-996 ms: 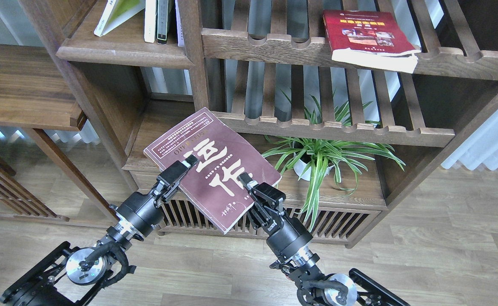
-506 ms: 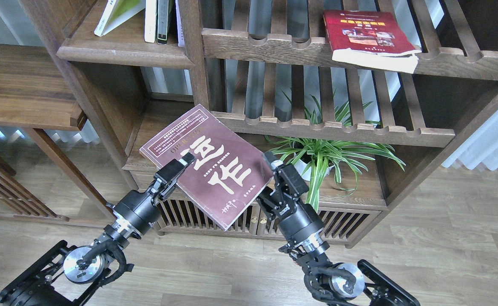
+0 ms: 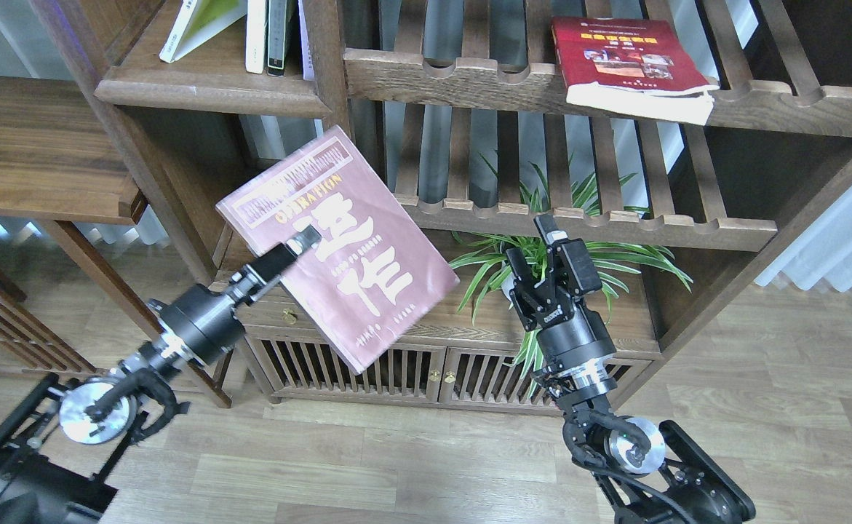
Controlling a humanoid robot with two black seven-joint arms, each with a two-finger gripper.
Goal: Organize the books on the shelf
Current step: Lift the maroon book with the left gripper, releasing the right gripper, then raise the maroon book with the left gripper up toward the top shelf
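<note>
My left gripper is shut on the left edge of the dark maroon book with big white characters and holds it tilted in the air, in front of the bookcase post. My right gripper is apart from the book, empty, with its fingers a little apart, in front of the plant. The yellow-green book leans on the solid plank shelf at the upper left, beside thin upright white and dark books. The red book lies flat on the upper slatted rack.
A potted spider plant stands on the low cabinet top behind my right gripper. A second slatted rack runs above it. A side table board is at the left. Wooden floor lies below.
My right gripper let go of the maroon book and moved right and up. My left gripper lifted the book up and to the left, now alone.
</note>
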